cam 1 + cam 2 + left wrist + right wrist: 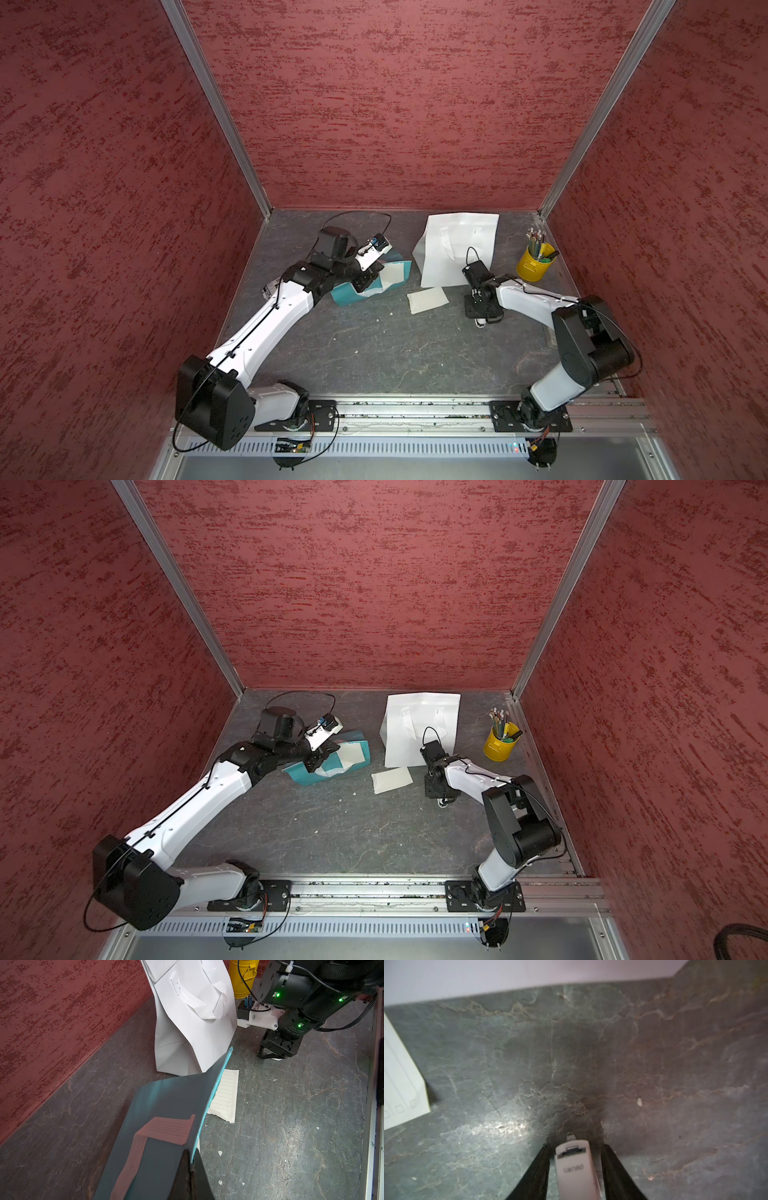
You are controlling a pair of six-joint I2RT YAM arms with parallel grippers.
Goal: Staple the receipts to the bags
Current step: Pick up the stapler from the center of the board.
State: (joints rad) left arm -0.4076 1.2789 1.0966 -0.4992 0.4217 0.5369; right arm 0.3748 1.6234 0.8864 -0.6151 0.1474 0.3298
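Our left gripper [190,1164] was pressed together on the edge of the teal bag [166,1105], holding that edge raised off the table [374,353], and one receipt [392,272] lay on the bag. Our right gripper [575,1147] stood spread astride the white stapler [574,1167], with gaps showing on both sides. The second receipt [428,300] lay flat just beside the white bag [457,249].
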